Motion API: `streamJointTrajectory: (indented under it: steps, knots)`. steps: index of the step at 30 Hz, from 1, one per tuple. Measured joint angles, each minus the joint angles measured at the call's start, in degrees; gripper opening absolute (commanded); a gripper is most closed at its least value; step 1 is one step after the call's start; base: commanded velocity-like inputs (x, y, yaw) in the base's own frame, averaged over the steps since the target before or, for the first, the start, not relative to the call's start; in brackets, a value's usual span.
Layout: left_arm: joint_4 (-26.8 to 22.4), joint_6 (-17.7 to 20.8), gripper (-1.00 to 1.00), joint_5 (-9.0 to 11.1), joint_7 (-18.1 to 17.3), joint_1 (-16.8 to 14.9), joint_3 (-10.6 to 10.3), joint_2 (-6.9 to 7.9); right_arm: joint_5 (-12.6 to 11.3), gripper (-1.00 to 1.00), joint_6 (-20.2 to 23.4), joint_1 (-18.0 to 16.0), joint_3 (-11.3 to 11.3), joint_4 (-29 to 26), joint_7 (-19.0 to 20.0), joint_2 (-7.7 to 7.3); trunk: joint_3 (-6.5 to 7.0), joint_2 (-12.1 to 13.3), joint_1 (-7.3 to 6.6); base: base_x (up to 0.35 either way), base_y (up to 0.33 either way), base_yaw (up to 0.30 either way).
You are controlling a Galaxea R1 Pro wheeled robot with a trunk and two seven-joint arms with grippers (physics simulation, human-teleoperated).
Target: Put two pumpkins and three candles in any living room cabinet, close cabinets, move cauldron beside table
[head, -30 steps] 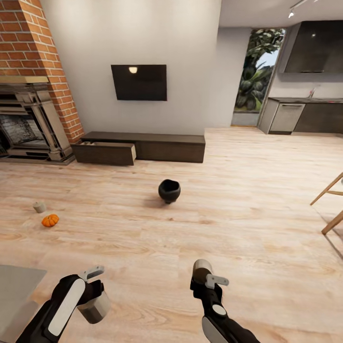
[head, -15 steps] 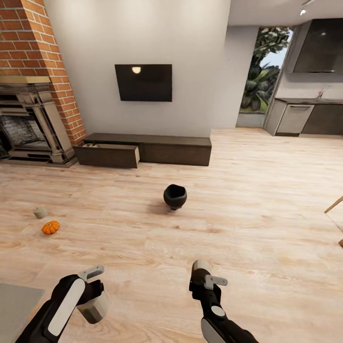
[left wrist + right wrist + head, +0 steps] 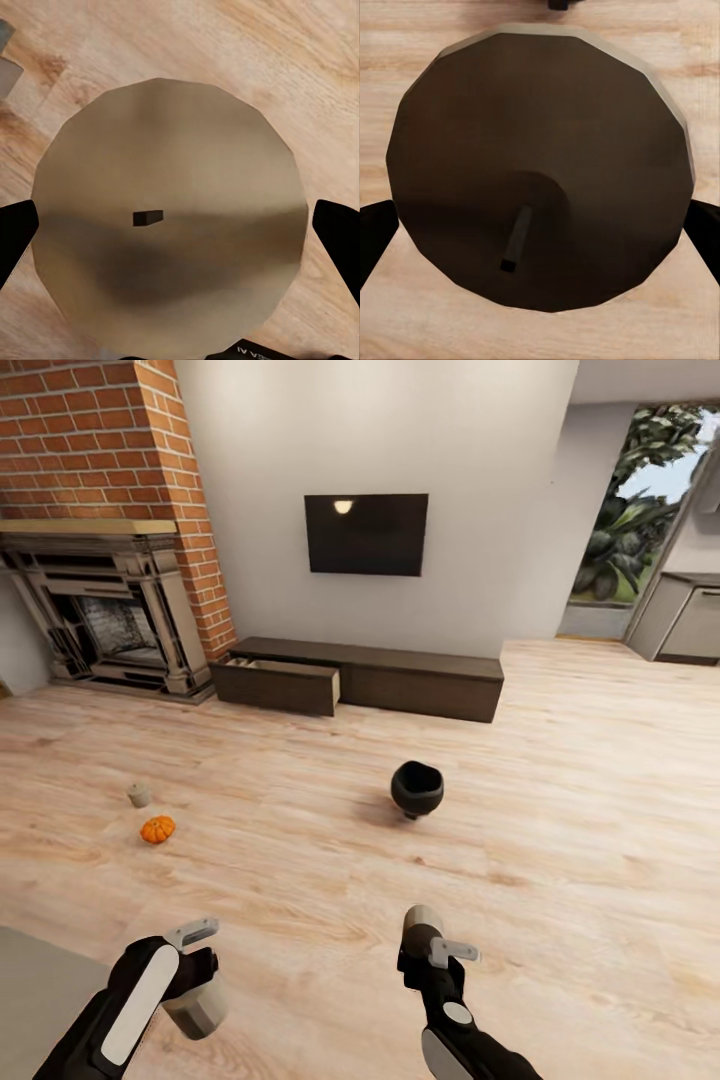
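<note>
1. The left arm point(image 3: 125, 1010) is glossy black with a long, rounded white panel along its upper face.
2. The left gripper point(image 3: 200, 960) has a black body and a flat, light grey metal finger with rounded edges.
3. The right arm point(image 3: 455, 1040) is also glossy black, with a pale grey-white panel on the forearm and a small round grey disc nearer the wrist.
4. The right gripper point(image 3: 432, 940) has a black housing and a short grey metal finger shaped like the left one.
5. In the left wrist view, the fingers point(image 3: 336, 236) appear as plain black rounded shapes, and a sliver of white lettering shows on the black body.
6. In the right wrist view, the fingers point(image 3: 375, 236) are likewise plain black.
</note>
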Motion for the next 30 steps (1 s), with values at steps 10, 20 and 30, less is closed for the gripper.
streamJointTrajectory:
  steps: [10,20,30]
  knots:
    - [0.01,0.00,-1.00,0.00,0.06,0.00,0.00,-0.02,-0.01,-1.00,0.00,0.00,0.01,0.00,0.06,-0.01,0.00,0.00,0.00,0.295,0.070,0.288]
    - [0.01,-0.01,-1.00,0.01,0.09,0.00,-0.01,0.00,0.00,-1.00,0.00,0.00,-0.01,0.00,0.06,-0.09,0.00,0.00,0.00,0.324,0.001,0.113]
    - [0.01,-0.03,-1.00,-0.07,0.16,0.00,-0.07,0.00,0.09,-1.00,0.00,0.00,-0.02,-0.04,0.15,-0.09,0.00,0.00,0.00,0.331,0.000,0.001]
